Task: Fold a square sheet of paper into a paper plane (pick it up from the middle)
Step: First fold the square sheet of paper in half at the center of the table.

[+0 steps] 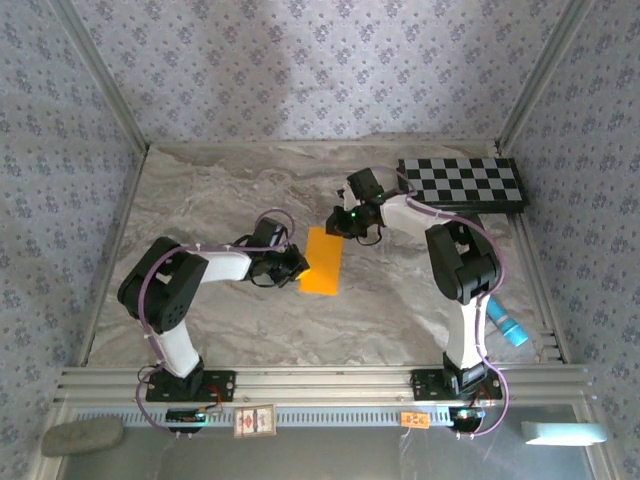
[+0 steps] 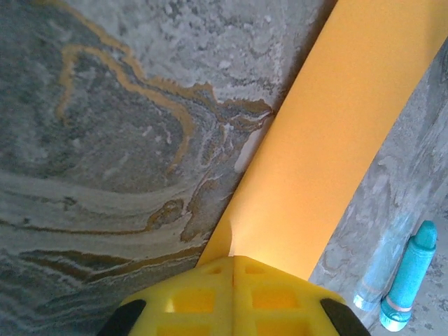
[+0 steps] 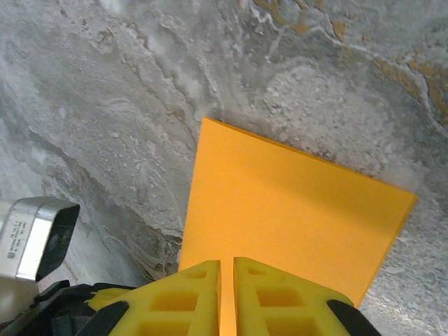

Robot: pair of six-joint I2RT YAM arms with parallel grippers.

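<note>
**One fold in, most of the plane left**

Marble table [image 1: 200, 200]; checkerboard [image 1: 462, 182] at far right corner, well apart from the work. The square sheet of paper [image 1: 322, 262] lies mid-table between both arms as a narrow rectangle, so prob. folded in half once. No nose corners, wings or pointed tip yet, so approx. early stage. Left gripper [image 1: 298, 264] at the paper's left edge, fingers pressed together w/ the edge pinched, small wrinkle there. Right gripper [image 1: 345, 225] at far edge, fingers nearly meeting, paper visible through the slit; hovering, not clamped. Blue marker [image 1: 508, 325] idle by right arm.
</note>
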